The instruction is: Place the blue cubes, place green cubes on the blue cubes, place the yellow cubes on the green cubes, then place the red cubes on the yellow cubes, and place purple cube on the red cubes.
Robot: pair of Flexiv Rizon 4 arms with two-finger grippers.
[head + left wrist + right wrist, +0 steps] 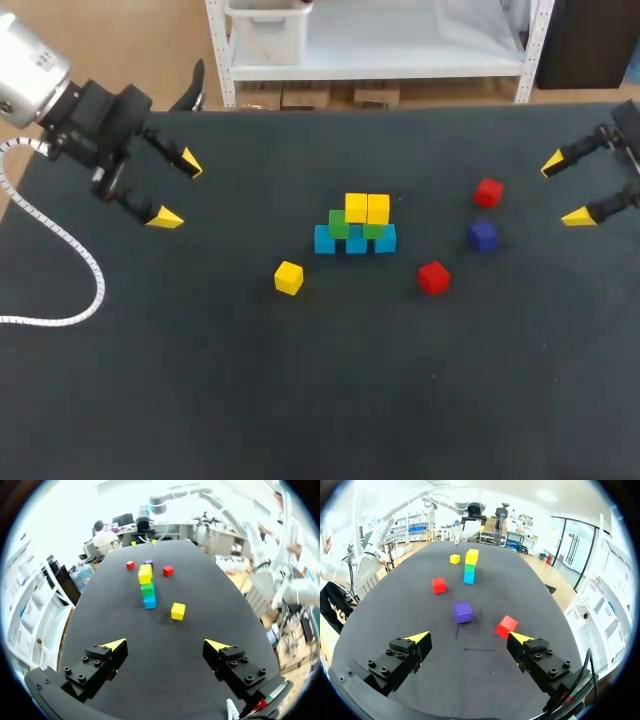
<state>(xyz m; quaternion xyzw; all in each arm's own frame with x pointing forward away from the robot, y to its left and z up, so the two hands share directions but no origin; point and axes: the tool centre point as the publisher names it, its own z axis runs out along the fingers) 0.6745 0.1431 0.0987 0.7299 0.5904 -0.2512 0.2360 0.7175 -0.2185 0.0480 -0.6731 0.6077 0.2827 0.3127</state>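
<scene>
stepped cube stack (356,228) | loose yellow cube (288,277) | dark matte table (200,380)

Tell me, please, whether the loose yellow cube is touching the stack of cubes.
Apart. The head view shows bare table between the loose yellow cube and the stack; the left wrist view shows the same gap.

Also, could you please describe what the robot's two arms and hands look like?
The left arm ends in a silver-grey cylinder, then a black wrist block, with a white ribbed cable running from it. The left hand and right hand match: two black fingers studded with bolt heads, each tipped with a bright yellow wedge.
</scene>
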